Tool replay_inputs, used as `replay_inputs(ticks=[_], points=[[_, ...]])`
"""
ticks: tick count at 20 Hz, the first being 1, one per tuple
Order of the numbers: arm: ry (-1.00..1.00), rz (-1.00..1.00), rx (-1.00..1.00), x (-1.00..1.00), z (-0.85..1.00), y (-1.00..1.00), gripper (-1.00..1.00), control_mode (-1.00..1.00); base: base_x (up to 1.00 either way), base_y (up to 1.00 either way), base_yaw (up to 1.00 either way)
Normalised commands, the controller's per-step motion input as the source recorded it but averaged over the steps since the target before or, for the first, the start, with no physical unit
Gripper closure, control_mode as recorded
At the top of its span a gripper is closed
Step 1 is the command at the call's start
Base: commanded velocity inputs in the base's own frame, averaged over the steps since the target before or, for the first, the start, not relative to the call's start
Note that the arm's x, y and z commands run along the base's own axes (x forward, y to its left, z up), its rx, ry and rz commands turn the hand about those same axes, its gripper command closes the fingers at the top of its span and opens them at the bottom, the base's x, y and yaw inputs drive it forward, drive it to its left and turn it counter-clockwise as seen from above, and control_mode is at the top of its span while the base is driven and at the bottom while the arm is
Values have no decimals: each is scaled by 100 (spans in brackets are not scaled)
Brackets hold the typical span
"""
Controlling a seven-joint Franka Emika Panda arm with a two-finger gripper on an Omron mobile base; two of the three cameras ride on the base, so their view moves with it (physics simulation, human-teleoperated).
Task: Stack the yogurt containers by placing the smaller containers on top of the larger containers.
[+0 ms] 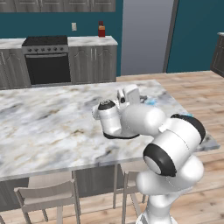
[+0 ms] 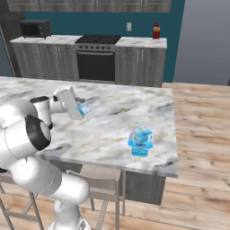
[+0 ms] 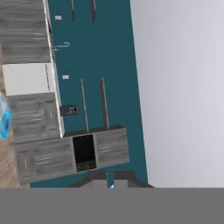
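Larger tub [image 2: 140, 141] stands upright on marble island counter [image 2: 108, 130], near counter's front right corner. Gripper [image 2: 83, 108] hovers above counter, left of tub and well apart from it, jaws together, clamped on smaller cup [image 2: 83, 108]. Cup raised off counter surface. Beyond counter: stove [image 2: 96, 58] against teal wall, red bottle [image 2: 156, 30] right of stove.

No readable text anywhere right now.
The light-blue boxy tub with its greenish side patch [image 2: 140, 141] carries only blurred markings.
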Motion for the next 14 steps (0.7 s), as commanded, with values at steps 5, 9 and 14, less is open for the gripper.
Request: replay_inputs(ticks=[5, 9, 14], points=[[6, -7, -2, -16, 47, -46, 100, -100, 0, 0, 0], [11, -3, 0, -16, 52, -34, 100, -100, 0, 0, 0], [13, -4, 0, -22, 29, -30, 100, -100, 0, 0, 0]])
